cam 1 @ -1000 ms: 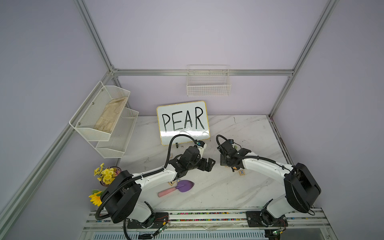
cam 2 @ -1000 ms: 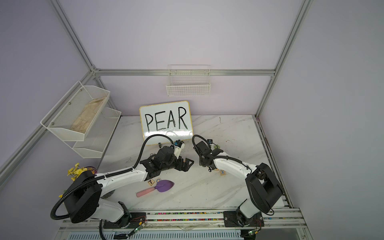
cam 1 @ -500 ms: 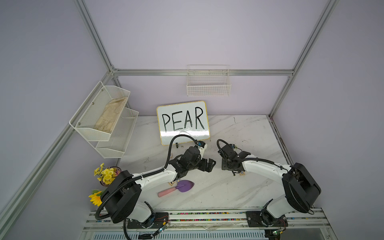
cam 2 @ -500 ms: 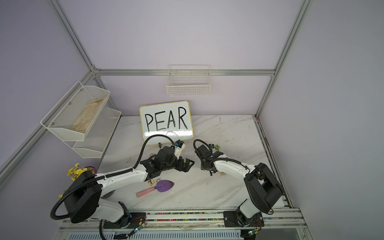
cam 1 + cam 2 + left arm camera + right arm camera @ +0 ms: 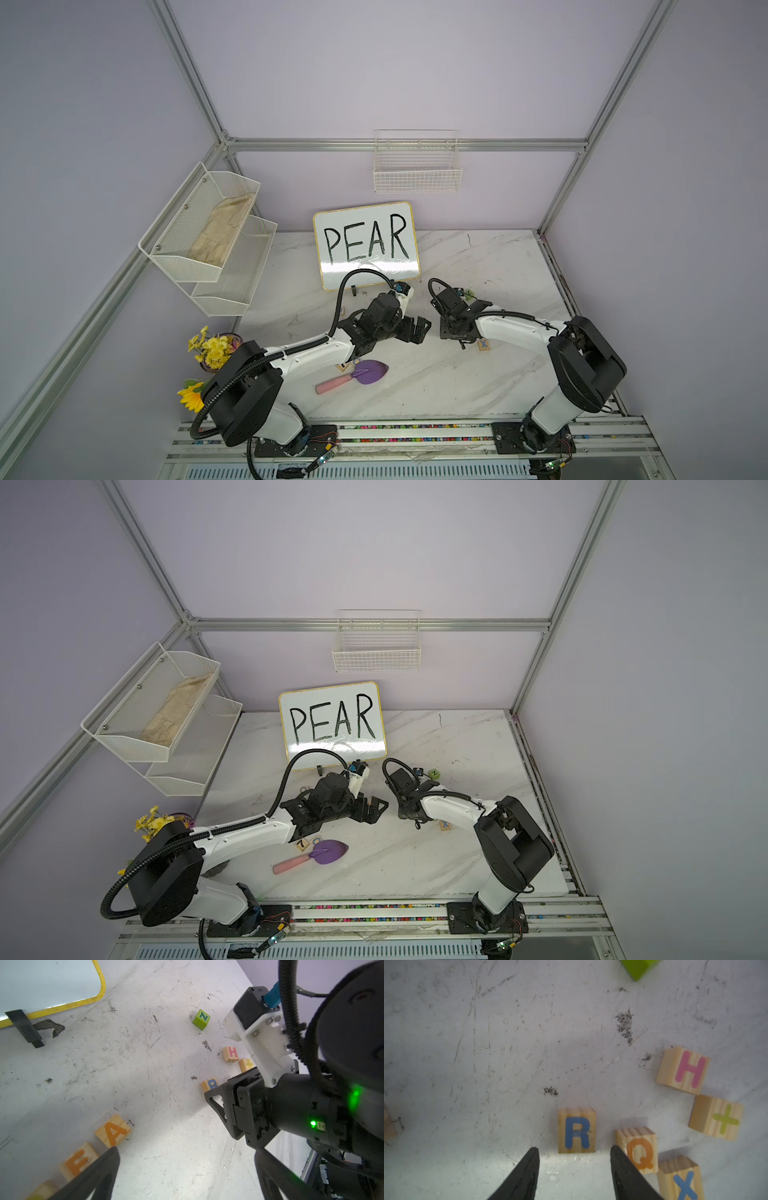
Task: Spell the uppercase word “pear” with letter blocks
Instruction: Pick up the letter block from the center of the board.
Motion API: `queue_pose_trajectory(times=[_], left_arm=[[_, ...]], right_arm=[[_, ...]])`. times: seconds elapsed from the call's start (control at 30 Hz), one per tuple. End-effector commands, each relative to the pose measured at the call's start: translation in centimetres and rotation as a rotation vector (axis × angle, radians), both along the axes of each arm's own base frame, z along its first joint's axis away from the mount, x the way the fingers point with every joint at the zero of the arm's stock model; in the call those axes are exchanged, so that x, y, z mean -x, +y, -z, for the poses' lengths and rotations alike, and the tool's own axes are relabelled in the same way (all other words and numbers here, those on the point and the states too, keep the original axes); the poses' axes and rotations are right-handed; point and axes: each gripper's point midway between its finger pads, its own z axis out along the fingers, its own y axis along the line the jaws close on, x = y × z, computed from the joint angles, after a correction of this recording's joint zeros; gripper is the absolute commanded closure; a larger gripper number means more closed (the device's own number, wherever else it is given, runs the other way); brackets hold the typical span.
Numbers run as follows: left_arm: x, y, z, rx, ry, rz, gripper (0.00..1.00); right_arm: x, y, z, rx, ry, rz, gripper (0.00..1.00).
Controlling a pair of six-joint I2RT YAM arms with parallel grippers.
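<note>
R block (image 5: 577, 1130) — we judge light, stiff wood; grip flat side faces. Right pincer (image 5: 574, 1150) part-open, empty, just short — left pincer (image 5: 186, 1151) wide, empty.

The table (image 5: 478, 386) is white marble with grey veins, scuffed with dark smudges. The blocks are pale grained wood: the R block (image 5: 577, 1130) carries a blue capital, the A block (image 5: 113, 1131) and the E block (image 5: 79, 1161) orange ones, the Q block (image 5: 638, 1149) orange too, the X block (image 5: 681, 1180) blue, the H block (image 5: 683, 1070) pink, and the plus block (image 5: 716, 1118) a yellow-green cross. The N cube (image 5: 201, 1019) is lime green, its letter dark green edged in white. The whiteboard (image 5: 365, 245) is white, yellow-rimmed, lettered in black. The trowel (image 5: 368, 371) has a purple blade and a pink handle. The flowers (image 5: 212, 347) are yellow, and the walls (image 5: 415, 62) lilac.
</note>
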Motion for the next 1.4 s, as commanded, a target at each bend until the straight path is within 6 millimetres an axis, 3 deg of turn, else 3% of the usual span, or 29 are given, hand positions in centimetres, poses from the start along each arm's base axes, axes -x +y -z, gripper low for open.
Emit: queue_pose_trajectory(times=[0.0, 1.37], left_arm=[[-0.9, -0.9, -4.0, 0.053, -0.086, 0.003, 0.0], [-1.4, -1.2, -3.3, 0.027, -0.067, -0.002, 0.0]], right_arm=[[-0.6, 0.1, -0.2, 0.006, -0.007, 0.002, 0.43], [-1.4, -1.0, 1.5, 0.013, 0.003, -0.005, 0.52]])
